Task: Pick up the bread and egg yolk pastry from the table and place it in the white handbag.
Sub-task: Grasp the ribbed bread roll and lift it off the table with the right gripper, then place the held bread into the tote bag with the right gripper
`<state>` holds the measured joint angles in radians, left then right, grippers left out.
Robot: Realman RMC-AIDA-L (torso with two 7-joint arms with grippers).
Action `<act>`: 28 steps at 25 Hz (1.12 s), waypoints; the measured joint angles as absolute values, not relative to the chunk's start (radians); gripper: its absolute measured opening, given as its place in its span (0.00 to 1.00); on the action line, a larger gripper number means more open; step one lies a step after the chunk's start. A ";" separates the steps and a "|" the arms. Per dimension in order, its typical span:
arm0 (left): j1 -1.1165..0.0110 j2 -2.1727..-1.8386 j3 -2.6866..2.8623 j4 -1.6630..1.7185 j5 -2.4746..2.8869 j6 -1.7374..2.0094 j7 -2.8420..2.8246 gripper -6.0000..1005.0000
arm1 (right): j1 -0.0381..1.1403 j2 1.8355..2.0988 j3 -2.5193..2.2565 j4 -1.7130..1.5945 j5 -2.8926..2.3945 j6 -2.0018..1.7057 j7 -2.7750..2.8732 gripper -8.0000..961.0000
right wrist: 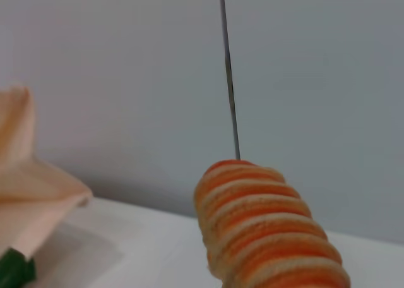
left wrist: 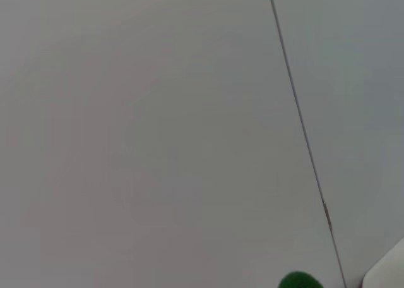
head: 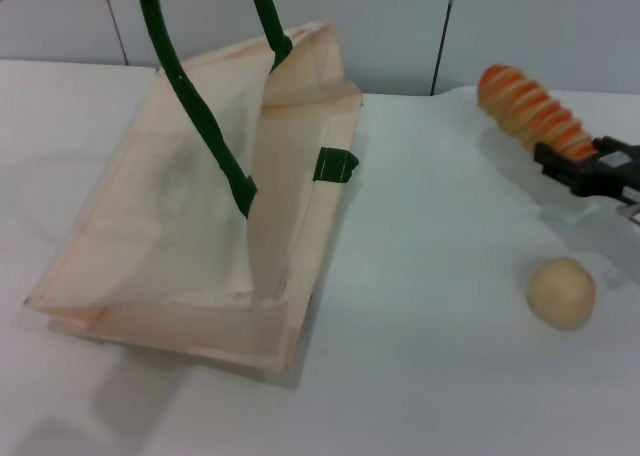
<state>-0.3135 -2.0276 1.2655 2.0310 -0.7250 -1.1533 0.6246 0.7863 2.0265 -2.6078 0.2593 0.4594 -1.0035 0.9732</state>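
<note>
1. Right hand (head: 588,163) clamped on bread (head: 525,111), lifted, well right of bag (head: 200,236).
2. Pastry (head: 561,292) on worktop (head: 430,356), right of bag.
3. Next, I'd say: carry bread over bag mouth, release.
4. Left hand unseen.

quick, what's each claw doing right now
Right claw: tightening on the bread, at the table's far right.
Left claw: not in view; the bag's green handle is pulled upward out of frame.
</note>
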 joint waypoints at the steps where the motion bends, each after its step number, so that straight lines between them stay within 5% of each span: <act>1: -0.315 -2.027 1.266 2.031 -0.725 -1.153 0.627 0.11 | 0.786 2.027 -2.609 0.291 0.459 -1.051 0.984 0.63; 11: -0.327 -2.026 1.264 2.031 -0.735 -1.140 0.648 0.11 | 0.759 2.031 -2.620 0.392 0.393 -1.397 0.991 0.58; 28: -0.384 -2.026 1.267 2.026 -0.777 -1.145 0.676 0.11 | 0.800 2.034 -2.676 0.236 0.288 -1.332 0.982 0.52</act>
